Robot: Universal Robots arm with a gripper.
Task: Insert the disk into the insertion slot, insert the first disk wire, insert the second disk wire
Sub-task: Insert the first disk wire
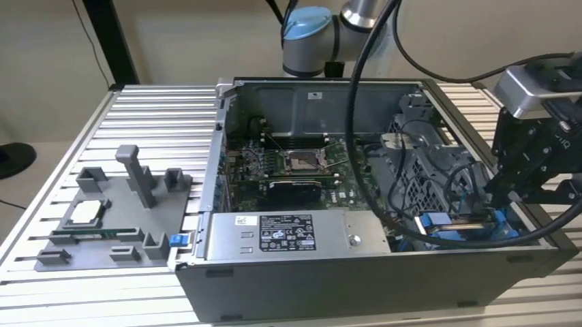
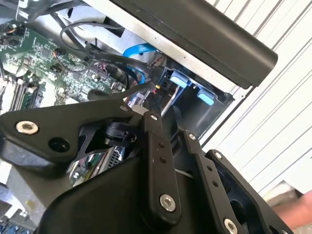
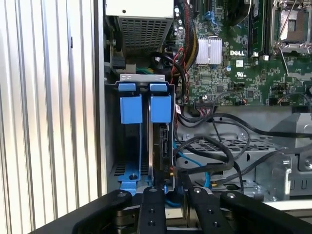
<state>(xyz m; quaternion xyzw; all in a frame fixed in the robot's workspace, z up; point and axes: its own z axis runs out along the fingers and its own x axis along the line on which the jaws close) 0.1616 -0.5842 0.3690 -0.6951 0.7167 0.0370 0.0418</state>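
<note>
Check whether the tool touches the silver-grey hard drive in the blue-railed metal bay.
Cannot tell. In the first wrist view the tool sits at the end of the hard drive, but black cables hide the junction.

Soft, even light fell from above in the exterior view; the ribbed worktop [image 1: 155,116] shone pale with no hard shadows; the open computer case [image 1: 364,293] was dimmer inside, darkest around the circuit board. In the second wrist view the worktop glared almost white; the black end effector [image 2: 170,127] stayed dark, thin highlights tracing its edges. In the first wrist view shadow pooled inside the insertion slot [image 3: 131,146].
</note>
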